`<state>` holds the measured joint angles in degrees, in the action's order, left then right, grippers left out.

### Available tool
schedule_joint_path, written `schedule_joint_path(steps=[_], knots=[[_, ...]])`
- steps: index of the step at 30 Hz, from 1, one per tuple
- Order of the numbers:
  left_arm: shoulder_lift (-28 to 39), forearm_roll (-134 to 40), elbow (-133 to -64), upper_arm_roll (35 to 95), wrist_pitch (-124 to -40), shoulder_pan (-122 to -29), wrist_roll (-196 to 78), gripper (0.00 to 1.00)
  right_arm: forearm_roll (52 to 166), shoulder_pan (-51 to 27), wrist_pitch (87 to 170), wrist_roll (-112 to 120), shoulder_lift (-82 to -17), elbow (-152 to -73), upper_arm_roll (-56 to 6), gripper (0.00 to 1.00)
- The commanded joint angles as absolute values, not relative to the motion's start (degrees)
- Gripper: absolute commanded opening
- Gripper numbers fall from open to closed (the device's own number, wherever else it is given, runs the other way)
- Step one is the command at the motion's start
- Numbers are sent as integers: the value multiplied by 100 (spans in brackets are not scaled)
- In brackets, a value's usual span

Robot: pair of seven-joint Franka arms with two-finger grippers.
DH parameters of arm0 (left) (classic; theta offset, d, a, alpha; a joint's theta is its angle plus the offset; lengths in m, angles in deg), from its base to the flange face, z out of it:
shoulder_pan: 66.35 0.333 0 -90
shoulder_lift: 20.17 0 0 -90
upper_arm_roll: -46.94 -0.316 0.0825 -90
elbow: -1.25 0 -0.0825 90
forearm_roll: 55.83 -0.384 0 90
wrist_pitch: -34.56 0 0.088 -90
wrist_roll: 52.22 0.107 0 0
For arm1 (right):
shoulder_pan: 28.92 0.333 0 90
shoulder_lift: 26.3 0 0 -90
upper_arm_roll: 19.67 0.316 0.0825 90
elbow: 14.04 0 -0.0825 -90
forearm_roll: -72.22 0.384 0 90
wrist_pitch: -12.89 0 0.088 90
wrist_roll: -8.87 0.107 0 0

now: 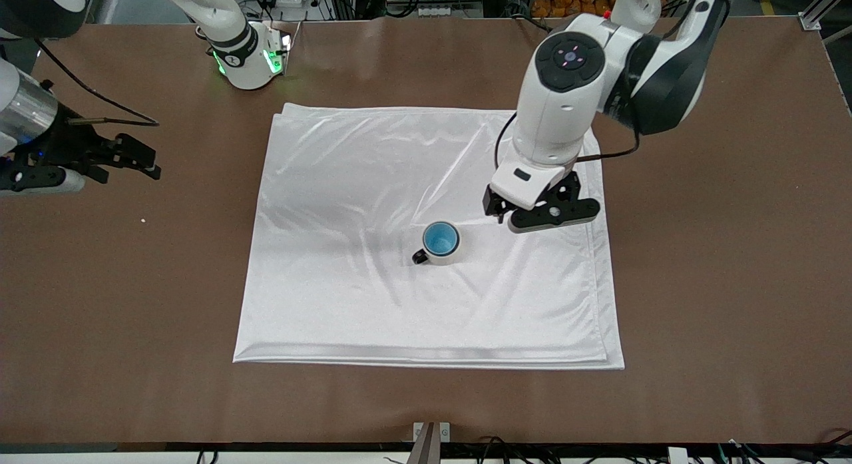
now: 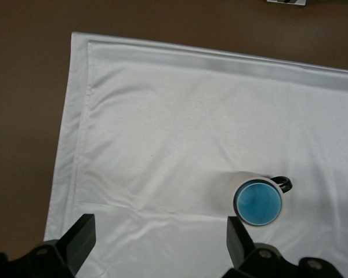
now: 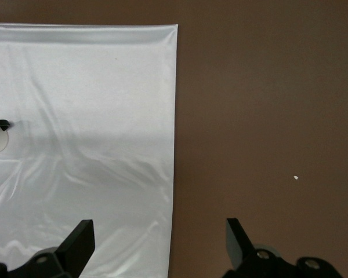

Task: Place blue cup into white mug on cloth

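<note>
Blue cup (image 1: 440,237) sits nested inside the white mug (image 1: 436,253), centre frame on the cloth (image 1: 346,204). Placement looks done. Left gripper (image 1: 532,214) hovers beside it, fingers apart, empty; next, retreat. Right gripper (image 1: 136,159) waits over the surface (image 1: 719,251), fingers apart.

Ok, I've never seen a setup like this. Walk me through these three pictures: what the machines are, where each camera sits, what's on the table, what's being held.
These are two robot arms at a brown table, each ending in a two-finger gripper. The wide picture comes from a high camera facing the robots. The other two come from cameras on the arms' wrists, looking down past their own fingers.

A white cloth lies on the table. On it stands the mug with a black handle, and the blue cup sits inside it.

The left gripper hangs open over the cloth beside the mug, holding nothing. The right gripper waits open over bare table at its own end, also holding nothing.
</note>
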<state>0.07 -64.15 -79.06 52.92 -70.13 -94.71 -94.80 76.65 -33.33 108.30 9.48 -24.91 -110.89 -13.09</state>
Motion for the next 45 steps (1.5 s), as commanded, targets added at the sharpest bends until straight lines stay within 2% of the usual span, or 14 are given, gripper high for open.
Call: schedule_joint_path(steps=[1, 9, 26, 33, 41, 45], knots=[[-478, -6461, -8049, 5327, -6635, -9044, -8590, 100, 7398, -3454, 10509, 870, -2594, -10668, -1237, 100], [-909, -6426, -8049, 5336, -6133, -8402, -7544, 100, 6765, -3375, 10500, 773, -2586, -10589, -1211, 100], [-1261, -5706, -8172, 5353, -5913, -7162, -6330, 100, 7081, -3419, 10473, 852, -2542, -10597, -1237, 100], [-1401, -5618, -8444, 5371, -6124, -6925, -6129, 100, 7090, -3454, 10272, 799, -2507, -10448, -1255, 100], [-1717, -5504, -9077, 5371, -6659, -6705, -5882, 100, 7099, -3454, 10227, 808, -2498, -10334, -1246, 100], [-1753, -5503, -9095, 5362, -6695, -6705, -5873, 100, 7265, -3454, 10227, 817, -2489, -10334, -1255, 100]])
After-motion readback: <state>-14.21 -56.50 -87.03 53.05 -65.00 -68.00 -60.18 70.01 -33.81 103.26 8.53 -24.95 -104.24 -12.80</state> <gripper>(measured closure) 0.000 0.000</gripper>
